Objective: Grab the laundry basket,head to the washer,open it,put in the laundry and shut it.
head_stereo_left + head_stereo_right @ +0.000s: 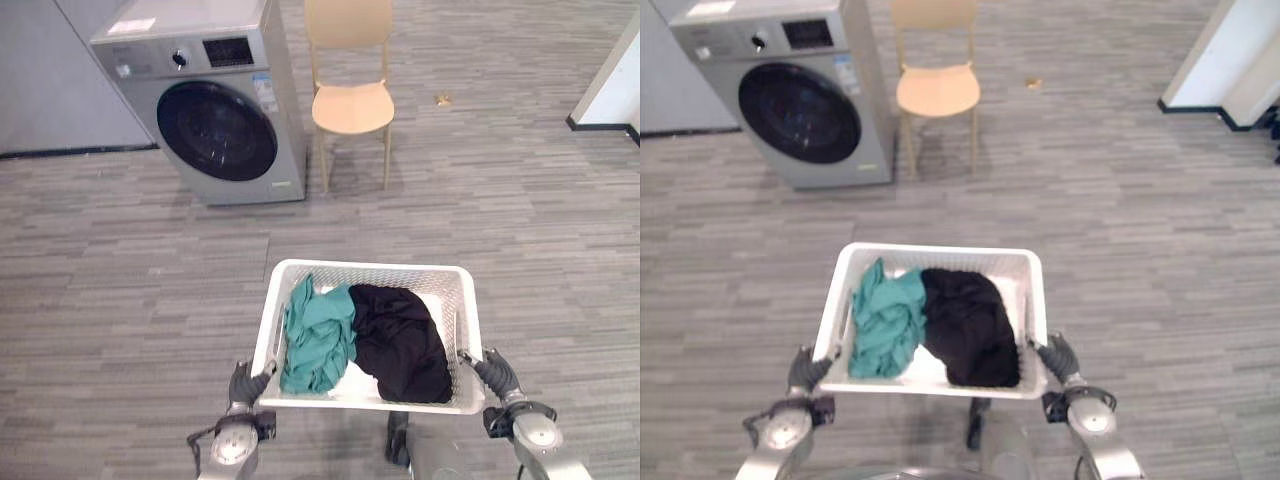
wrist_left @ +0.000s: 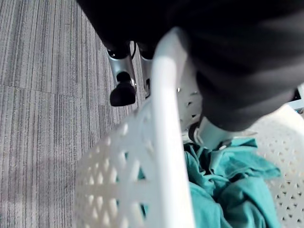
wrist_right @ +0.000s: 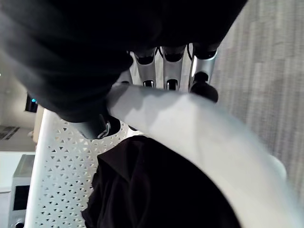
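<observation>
Basket (image 1: 372,270) holds teal cloth (image 1: 317,342), black cloth (image 1: 402,340); left hand (image 1: 244,383), right hand (image 1: 497,374) clasp rim.

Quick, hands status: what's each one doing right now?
Left hand: shut on the basket rim.
Right hand: shut on the basket rim.

You're looking at a white plastic basket (image 1: 371,271) with smooth rims and perforated lattice walls. In it lie soft, crumpled matt cloths: a teal one (image 1: 318,335) on the left, a black one (image 1: 402,340) on the right. Far left, the washer (image 1: 205,95) has a silver, satin-finished body and a glossy dark door. The chair (image 1: 352,85) beside it looks like smooth pale wood. The floor (image 1: 120,280) is matt grey wood-grain planking.
</observation>
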`<state>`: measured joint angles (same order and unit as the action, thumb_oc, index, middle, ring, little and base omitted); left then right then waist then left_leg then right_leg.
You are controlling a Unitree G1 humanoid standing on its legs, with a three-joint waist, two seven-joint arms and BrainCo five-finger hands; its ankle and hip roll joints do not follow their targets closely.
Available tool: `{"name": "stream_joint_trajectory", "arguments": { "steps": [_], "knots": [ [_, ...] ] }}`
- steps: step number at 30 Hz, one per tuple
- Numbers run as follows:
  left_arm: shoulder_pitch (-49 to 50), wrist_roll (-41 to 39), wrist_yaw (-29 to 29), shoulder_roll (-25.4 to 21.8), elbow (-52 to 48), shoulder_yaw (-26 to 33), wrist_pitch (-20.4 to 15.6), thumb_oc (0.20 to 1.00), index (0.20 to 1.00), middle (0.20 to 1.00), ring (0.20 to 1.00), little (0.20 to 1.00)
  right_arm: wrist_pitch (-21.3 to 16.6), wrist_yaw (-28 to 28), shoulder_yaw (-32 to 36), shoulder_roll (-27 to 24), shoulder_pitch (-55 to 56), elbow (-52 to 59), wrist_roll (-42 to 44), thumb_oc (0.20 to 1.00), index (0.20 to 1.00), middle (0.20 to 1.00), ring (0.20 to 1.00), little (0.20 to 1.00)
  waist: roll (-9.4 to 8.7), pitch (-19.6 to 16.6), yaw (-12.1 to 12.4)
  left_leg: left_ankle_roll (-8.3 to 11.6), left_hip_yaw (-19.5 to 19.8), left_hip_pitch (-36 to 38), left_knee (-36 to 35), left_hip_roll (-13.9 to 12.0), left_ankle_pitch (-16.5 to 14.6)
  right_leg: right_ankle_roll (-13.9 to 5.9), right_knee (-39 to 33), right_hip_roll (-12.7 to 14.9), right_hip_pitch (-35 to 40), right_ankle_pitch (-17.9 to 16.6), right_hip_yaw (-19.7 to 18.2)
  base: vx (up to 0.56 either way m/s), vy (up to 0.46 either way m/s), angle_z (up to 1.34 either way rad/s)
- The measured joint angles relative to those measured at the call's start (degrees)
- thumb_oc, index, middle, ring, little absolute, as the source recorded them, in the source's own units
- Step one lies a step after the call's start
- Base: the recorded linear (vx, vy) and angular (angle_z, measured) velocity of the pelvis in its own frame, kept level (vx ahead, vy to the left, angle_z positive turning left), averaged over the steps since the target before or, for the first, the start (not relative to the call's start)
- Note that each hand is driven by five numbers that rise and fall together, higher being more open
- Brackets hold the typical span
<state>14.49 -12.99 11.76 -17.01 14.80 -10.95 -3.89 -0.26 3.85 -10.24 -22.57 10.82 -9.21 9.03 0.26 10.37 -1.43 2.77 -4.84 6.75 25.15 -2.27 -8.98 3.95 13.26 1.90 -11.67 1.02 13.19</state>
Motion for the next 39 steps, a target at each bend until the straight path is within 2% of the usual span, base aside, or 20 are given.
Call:
{"name": "stream_joint_trajectory", "arguments": {
  "steps": [1, 3, 7, 9, 10, 15, 16, 17, 18, 19, 21, 22, 26, 27, 30, 31, 34, 35, 37, 39],
  "knots": [
    [-0.1, 0.0, 0.0, -0.1, -1.0, 0.8, -0.1, 0.200, 0.200, 0.200, 0.200, 0.200, -0.1, 0.1, 0.4, 0.2, -0.1, 0.7, 0.0, 0.200, 0.200, 0.200, 0.200, 0.200, -0.12, 0.1, 1.0, -1.45, -2.7, -4.4, 9.8, -3.1, 2.1, 1.83, -2.8, -1.6, 3.1, 1.2, -0.7, 0.39, -0.181, -0.21],
    [-0.8, -0.1, 0.0, -0.9, -1.1, 0.9, -0.2, 0.200, 0.200, 0.200, 0.200, 0.200, -0.1, 0.3, 0.7, 0.9, 0.2, 1.6, 0.0, 0.200, 0.200, 0.200, 0.200, 0.200, -1.12, 0.5, 1.6, -0.74, -3.4, -5.7, 10.6, -3.1, 0.2, 2.42, -6.3, -2.3, 7.1, 0.2, -2.4, 0.34, -0.104, -0.33],
    [-2.5, 0.0, -0.4, -0.7, -2.2, 1.1, -0.2, 0.200, 0.200, 0.200, 0.200, 0.200, -0.1, 1.0, 1.6, 0.7, 0.2, 3.1, 0.1, 0.200, 0.200, 0.200, 0.200, 0.200, -2.97, 2.0, 1.6, -0.72, -4.1, -13.6, -6.7, 0.2, -0.3, 0.98, -15.9, -1.0, 15.7, -1.7, -3.0, 0.37, 0.006, -0.25],
    [-2.2, 0.2, -0.4, -0.1, -2.1, 1.2, -0.1, 0.200, 0.200, 0.200, 0.200, 0.200, -0.1, 1.1, 1.4, 0.1, 0.2, 2.8, 0.1, 0.200, 0.200, 0.200, 0.200, 0.200, -1.03, 2.7, 1.8, -0.61, -3.5, -19.4, -24.7, 1.0, 8.0, -2.04, -17.9, -2.9, 20.1, 0.6, -3.0, 0.66, 0.084, -0.36],
    [-1.6, 0.2, -0.4, -0.1, -2.1, 1.4, 0.0, 0.200, 0.200, 0.200, 0.200, 0.200, -0.2, 1.2, 0.8, 0.3, 0.2, 2.6, 0.1, 0.200, 0.200, 0.200, 0.200, 0.200, -0.68, 3.0, 2.3, -0.52, -3.7, -21.4, -26.2, 0.7, 10.0, -2.39, -18.0, -3.2, 21.3, 1.9, -2.9, 0.61, 0.093, -0.36],
    [-0.4, 0.3, -0.6, 0.4, -1.0, 1.4, 0.6, 0.200, 0.200, 0.200, 0.200, 0.200, -0.1, 1.1, 0.4, 0.3, 2.0, 1.9, 0.1, 0.200, 0.200, 0.200, 0.200, 0.200, -0.71, 3.4, 4.5, -1.42, -5.3, -27.2, -24.5, 1.1, 12.8, -3.91, -18.0, -2.9, 29.1, 9.3, -2.4, 0.54, 0.180, -0.23],
    [-0.6, 0.3, -0.7, -0.1, -1.0, 1.5, 0.8, 0.200, 0.200, 0.200, 0.200, 0.200, 0.1, 1.2, 0.4, 1.0, 2.1, 1.7, 0.1, 0.200, 0.200, 0.200, 0.200, 0.200, -2.66, 3.5, 4.9, -3.35, -8.1, -27.2, -21.5, 1.8, 16.6, -5.54, -17.9, -0.6, 31.9, 11.8, -2.8, 0.58, 0.257, -0.19],
    [-1.1, 0.3, -0.9, -0.2, -1.0, 1.9, 1.1, 0.200, 0.200, 0.200, 0.200, 0.200, 0.2, 1.2, 0.4, 1.3, 1.8, 1.7, 0.0, 0.200, 0.200, 0.200, 0.200, 0.200, -3.99, 3.7, 5.1, -4.03, -10.8, -26.7, -19.4, 2.2, 17.0, -5.74, -17.2, 0.8, 32.6, 12.0, -3.6, 0.60, 0.282, -0.14],
    [-1.4, 0.3, -0.9, -0.3, -1.0, 2.1, 1.4, 0.200, 0.200, 0.200, 0.200, 0.200, 0.3, 1.2, 0.4, 1.3, 1.5, 1.7, 0.0, 0.200, 0.200, 0.200, 0.200, 0.200, -4.52, 3.9, 5.3, -5.63, -12.1, -26.3, -17.1, 2.6, 16.5, -5.97, -14.6, 2.0, 32.5, 12.0, -4.2, 0.41, 0.190, -0.01],
    [-1.9, 0.3, -1.2, -1.4, -1.4, 1.6, 1.5, 0.200, 0.200, 0.200, 0.200, 0.200, 0.3, 1.2, 0.9, 2.1, 1.9, 1.9, 0.0, 0.200, 0.200, 0.200, 0.200, 0.200, -5.08, 3.8, 5.1, -9.68, -12.0, -24.3, -16.3, 4.2, 15.4, -6.44, -9.6, 4.1, 32.1, 11.8, -4.6, 0.53, 0.258, 0.05],
    [-4.3, 0.3, -1.3, -2.4, -1.4, 1.6, 1.4, 0.200, 0.200, 0.200, 0.200, 0.200, 0.2, 1.3, 0.8, 2.9, 1.7, 2.3, 0.0, 0.200, 0.200, 0.200, 0.200, 0.200, -5.12, 3.7, 5.4, -10.03, -11.7, -20.7, -16.4, 5.6, 11.8, -8.03, -2.6, 5.6, 30.1, 9.9, -6.8, 0.39, 0.229, 0.03],
    [-6.1, 0.3, -1.5, -4.5, -1.2, 1.1, 1.5, 0.200, 0.200, 0.200, 0.200, 0.200, 0.2, 1.3, 0.7, 3.8, 1.2, 2.6, 0.0, 0.200, 0.200, 0.200, 0.200, 0.200, -5.31, 3.7, 5.5, -10.61, -10.7, -16.3, -18.1, 6.9, 10.4, -10.21, 13.7, 7.3, 24.5, 7.4, -7.7, 0.48, 0.295, 0.16],
    [-8.3, 0.2, -1.5, -5.5, -2.6, 2.1, 0.8, 0.200, 0.200, 0.200, 0.200, 0.200, 0.1, 1.4, 1.6, 4.4, 0.1, 5.1, -0.2, 0.200, 0.200, 0.200, 0.200, 0.200, -4.30, 3.8, 4.4, -10.97, -8.8, -7.9, -25.4, 8.1, 8.2, -8.51, 35.0, 7.6, 5.5, 10.2, -8.0, 0.47, 0.218, 0.11],
    [-7.8, 0.2, -1.5, -5.5, -2.6, 2.1, 0.5, 0.200, 0.200, 0.200, 0.200, 0.200, 0.1, 1.4, 1.9, 4.4, 0.0, 5.0, -0.2, 0.200, 0.200, 0.200, 0.200, 0.200, -3.53, 3.9, 3.9, -10.10, -8.3, -5.6, -27.2, 7.9, 8.5, -7.83, 33.9, 7.2, 2.2, 11.8, -6.5, 0.46, 0.074, 0.18],
    [-5.3, 0.2, -1.5, -5.1, -3.1, 2.1, -0.2, 0.200, 0.200, 0.200, 0.200, 0.200, 0.1, 1.3, 1.3, 4.3, 0.5, 4.5, -0.2, 0.200, 0.200, 0.200, 0.200, 0.200, -2.64, 3.9, 1.6, -9.23, -7.4, 0.1, -29.7, 7.8, 6.6, -6.93, 16.3, 6.7, -4.2, 11.6, -0.6, 0.42, 0.003, 0.28],
    [-3.9, 0.2, -1.5, -4.2, -2.7, 2.3, -0.1, 0.200, 0.200, 0.200, 0.200, 0.200, 0.1, 1.3, 0.3, 3.7, 1.8, 4.0, -0.2, 0.200, 0.200, 0.200, 0.200, 0.200, -2.71, 3.1, 0.9, -7.83, -6.7, 1.8, -29.5, 8.1, 4.0, -7.31, 6.9, 5.7, -8.7, 8.6, 0.2, 0.61, -0.039, 0.21],
    [-1.8, 0.2, -1.6, -3.3, -1.3, 2.3, 0.2, 0.200, 0.200, 0.200, 0.200, 0.200, 0.4, 1.2, -0.4, 3.1, 3.0, 2.8, -0.2, 0.200, 0.200, 0.200, 0.200, 0.200, -2.20, 3.3, -0.2, -7.20, -5.0, 6.1, -29.2, 7.9, 2.4, -8.39, -6.7, 3.1, -9.9, 3.9, 0.1, 0.47, -0.055, 0.38],
    [-1.9, 0.3, -1.7, -2.8, 0.0, 2.0, 0.4, 0.200, 0.200, 0.200, 0.200, 0.200, 0.5, 1.1, -0.5, 3.2, 2.9, 0.9, -0.2, 0.200, 0.200, 0.200, 0.200, 0.200, -2.26, 3.3, -0.3, -6.39, -4.8, 9.0, -29.2, 7.8, 1.9, -7.33, -12.9, 1.3, -9.6, 1.8, -0.1, 0.49, -0.079, 0.53],
    [-1.3, 0.4, -1.7, -1.7, 0.6, 1.9, 0.5, 0.200, 0.200, 0.200, 0.200, 0.200, 0.5, 1.0, -0.5, 3.3, 3.0, 0.0, -0.2, 0.200, 0.200, 0.200, 0.200, 0.200, -1.82, 3.2, -0.4, -4.53, -3.3, 11.9, -29.1, 7.1, 0.8, -7.25, -13.9, 0.3, -9.3, 0.8, -0.1, 0.53, -0.121, 0.61],
    [-1.6, 0.8, -1.7, -0.3, 1.3, 1.6, 0.8, 0.200, 0.200, 0.200, 0.200, 0.200, 0.5, 0.8, 0.2, 2.4, 3.4, -0.7, -0.2, 0.200, 0.200, 0.200, 0.200, 0.200, 0.03, 3.2, -1.0, -2.20, -0.9, 15.5, -27.8, 5.7, -0.8, -3.82, -12.4, -0.5, -6.4, -5.1, -0.8, 0.51, -0.180, 0.68]
  ]
}}
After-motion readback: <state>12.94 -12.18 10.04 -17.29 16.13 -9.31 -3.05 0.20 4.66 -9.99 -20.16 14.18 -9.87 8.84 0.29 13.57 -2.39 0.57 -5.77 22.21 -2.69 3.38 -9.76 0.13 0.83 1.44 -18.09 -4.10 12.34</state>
